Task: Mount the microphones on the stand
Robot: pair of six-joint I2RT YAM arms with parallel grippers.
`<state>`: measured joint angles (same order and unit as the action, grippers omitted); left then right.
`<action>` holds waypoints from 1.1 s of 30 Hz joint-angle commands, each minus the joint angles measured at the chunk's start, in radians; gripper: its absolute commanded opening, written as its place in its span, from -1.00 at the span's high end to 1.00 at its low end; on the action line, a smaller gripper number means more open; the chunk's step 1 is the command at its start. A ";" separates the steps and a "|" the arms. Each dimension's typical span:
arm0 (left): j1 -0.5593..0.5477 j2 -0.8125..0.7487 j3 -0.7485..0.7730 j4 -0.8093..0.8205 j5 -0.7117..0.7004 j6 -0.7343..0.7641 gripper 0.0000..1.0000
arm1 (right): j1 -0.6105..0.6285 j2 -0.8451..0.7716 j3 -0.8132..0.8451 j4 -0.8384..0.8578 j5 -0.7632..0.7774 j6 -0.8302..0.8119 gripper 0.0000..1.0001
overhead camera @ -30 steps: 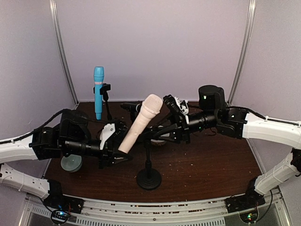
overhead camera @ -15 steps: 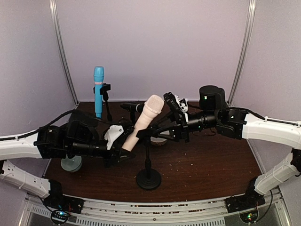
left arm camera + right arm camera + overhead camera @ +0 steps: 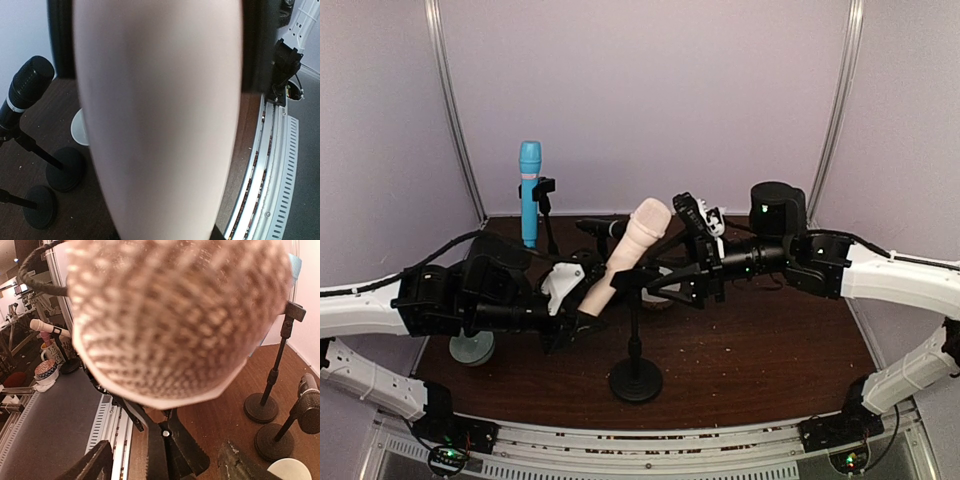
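The cream-pink microphone (image 3: 625, 255) leans with its head up and to the right, its body resting at the clip (image 3: 632, 284) on top of the middle stand (image 3: 636, 380). My left gripper (image 3: 582, 318) is shut on its lower end; in the left wrist view the body (image 3: 157, 125) fills the space between the dark fingers (image 3: 257, 45). My right gripper (image 3: 165, 462) is open, its fingers (image 3: 92, 465) wide on both sides of the clip's handles (image 3: 172, 450), under the mesh head (image 3: 175, 315). The blue microphone (image 3: 529, 195) stands upright in the back left stand. The black microphone (image 3: 605, 228) sits on a stand behind.
A grey-green bowl (image 3: 472, 347) lies under the left arm, a white bowl (image 3: 292, 470) near the back stands' bases (image 3: 65, 170). The metal rail (image 3: 640, 450) runs along the near edge. Purple walls close in the back and sides.
My right gripper has opened off the clip's handles. The left gripper has carried the cream-pink microphone a little to the right, against the clip.
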<state>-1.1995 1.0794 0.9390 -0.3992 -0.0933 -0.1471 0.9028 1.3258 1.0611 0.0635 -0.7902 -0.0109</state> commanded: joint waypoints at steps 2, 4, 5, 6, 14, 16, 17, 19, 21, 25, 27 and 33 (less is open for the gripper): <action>-0.013 -0.013 0.037 0.028 -0.058 -0.039 0.08 | 0.005 -0.044 -0.009 -0.020 0.033 -0.022 -0.52; -0.026 -0.054 0.017 0.058 -0.049 -0.023 -0.32 | 0.004 -0.058 -0.009 -0.041 0.048 -0.029 -0.53; -0.031 -0.080 0.000 0.083 -0.043 -0.012 -0.45 | 0.005 -0.066 -0.009 -0.053 0.052 -0.033 -0.53; -0.032 -0.106 -0.019 0.110 -0.036 -0.010 -0.63 | 0.004 -0.074 -0.010 -0.062 0.057 -0.037 -0.54; -0.031 -0.137 0.036 0.157 0.026 0.043 -0.96 | 0.006 -0.144 -0.046 -0.118 0.121 -0.004 -0.55; -0.031 -0.077 0.123 0.103 0.045 0.045 -0.95 | 0.007 -0.165 -0.068 -0.139 0.139 0.014 -0.55; -0.031 -0.045 0.160 0.075 0.047 0.046 -0.96 | 0.009 -0.180 -0.084 -0.147 0.155 0.020 -0.55; -0.031 0.005 0.214 0.031 0.039 0.043 -0.95 | 0.011 -0.215 -0.118 -0.157 0.180 0.024 -0.55; -0.022 0.045 0.252 -0.002 0.040 0.038 -0.92 | 0.010 -0.246 -0.153 -0.162 0.194 0.027 -0.56; 0.007 0.103 0.291 -0.031 0.112 0.041 -0.65 | 0.012 -0.275 -0.192 -0.178 0.212 0.029 -0.55; 0.018 0.120 0.307 -0.045 0.145 0.046 -0.53 | 0.012 -0.275 -0.197 -0.186 0.215 0.028 -0.55; 0.027 0.146 0.332 -0.046 0.199 0.061 -0.13 | 0.012 -0.270 -0.195 -0.206 0.223 0.011 -0.54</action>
<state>-1.1801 1.2179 1.2221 -0.4511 0.0406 -0.1059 0.9096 1.0637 0.8684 -0.1249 -0.5961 0.0063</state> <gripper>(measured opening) 0.607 0.773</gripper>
